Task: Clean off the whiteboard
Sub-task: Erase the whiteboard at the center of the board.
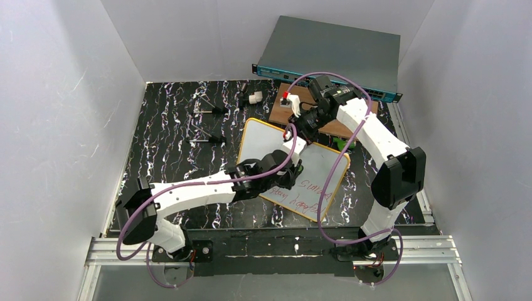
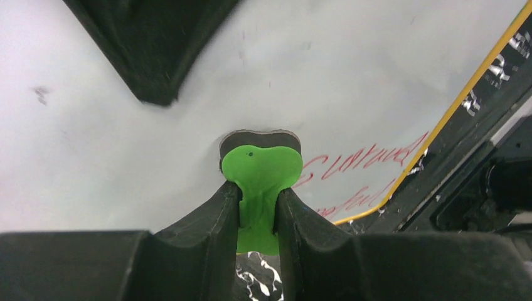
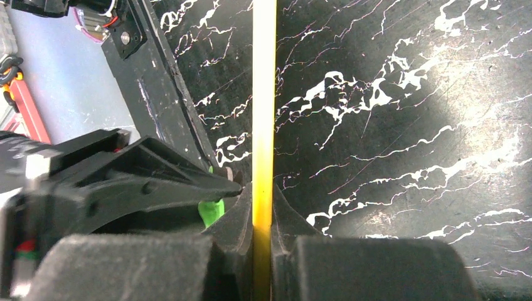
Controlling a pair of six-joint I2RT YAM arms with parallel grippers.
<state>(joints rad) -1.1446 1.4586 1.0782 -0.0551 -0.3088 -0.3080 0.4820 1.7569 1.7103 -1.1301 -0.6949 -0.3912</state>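
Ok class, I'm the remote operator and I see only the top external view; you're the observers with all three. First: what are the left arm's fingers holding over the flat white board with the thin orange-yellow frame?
Observer: In the left wrist view, the left gripper is shut on a small green plastic eraser, with the eraser's dark pad set against the whiteboard, just left of the red handwriting.
Operator: And the other arm? From above its fingertips are lost behind the wrist.
Observer: In the right wrist view, the right gripper is clamped on the board's edge. The orange-yellow frame runs straight up between its two fingers, seen edge-on.
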